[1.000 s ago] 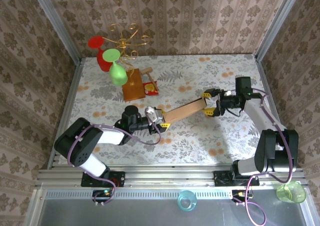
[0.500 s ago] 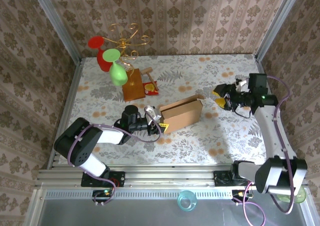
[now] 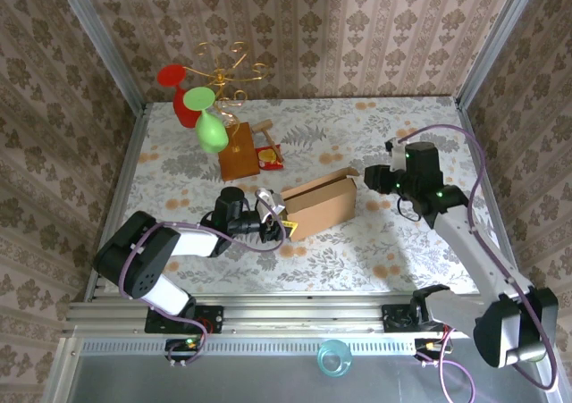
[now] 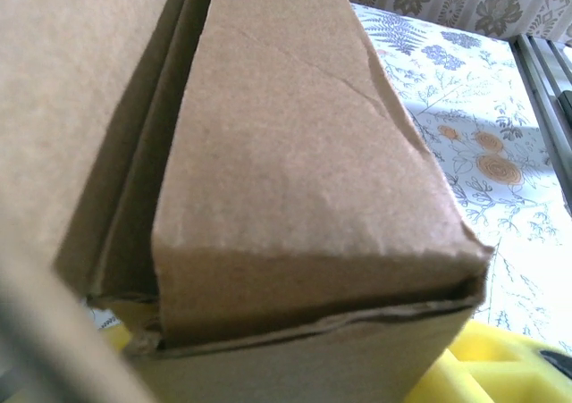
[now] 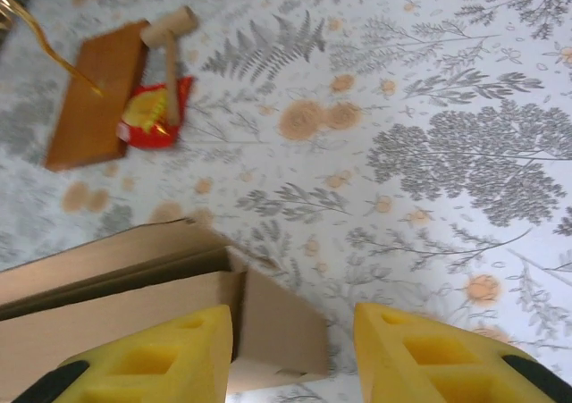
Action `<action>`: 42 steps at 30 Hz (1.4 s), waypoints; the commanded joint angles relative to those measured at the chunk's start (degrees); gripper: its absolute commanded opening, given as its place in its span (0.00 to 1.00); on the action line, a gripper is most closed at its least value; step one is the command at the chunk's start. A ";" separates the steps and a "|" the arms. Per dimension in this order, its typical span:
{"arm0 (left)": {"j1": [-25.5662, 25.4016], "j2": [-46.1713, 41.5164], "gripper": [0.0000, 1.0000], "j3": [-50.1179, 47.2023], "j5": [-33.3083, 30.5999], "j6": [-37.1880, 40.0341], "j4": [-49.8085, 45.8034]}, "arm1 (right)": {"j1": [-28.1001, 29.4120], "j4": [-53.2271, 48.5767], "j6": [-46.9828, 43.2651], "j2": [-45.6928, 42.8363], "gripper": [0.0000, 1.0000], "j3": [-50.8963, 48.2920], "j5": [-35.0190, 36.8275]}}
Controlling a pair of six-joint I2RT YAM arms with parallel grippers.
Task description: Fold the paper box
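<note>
Floral-print table (image 3: 375, 117), damask walls (image 3: 357, 28) — paper box (image 3: 322, 205) perhaps half-folded.

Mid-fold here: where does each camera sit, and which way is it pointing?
Top external: above and behind the bases, looking down on the table; both arms show, the left gripper gripping the paper box and the right gripper beside its other end.
Left wrist: on the left arm, close against the box; one yellow pad shows.
Right wrist: looks down past open yellow fingers at the box and the wooden block.
Shared: all three see the box.
</note>
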 commanded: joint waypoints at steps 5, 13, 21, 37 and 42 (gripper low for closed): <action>0.38 -2.14 0.53 0.57 0.50 1.93 -2.84 | 5.16 -6.66 -11.52 8.76 0.37 11.52 6.61; 0.28 -3.32 0.53 1.69 0.15 4.22 -6.91 | 6.80 -9.30 -12.25 8.33 0.41 11.28 7.00; 0.28 -4.00 0.53 2.75 -0.39 5.80 -9.96 | 9.50 -11.05 -15.50 12.13 0.35 13.00 7.53; 0.36 -4.52 0.52 4.11 -0.75 8.06 -13.72 | 10.55 -13.80 -16.63 13.93 0.21 14.45 10.87; 0.37 -4.55 0.53 4.17 -0.76 8.06 -13.72 | 10.57 -13.60 -16.41 13.97 0.16 14.77 11.19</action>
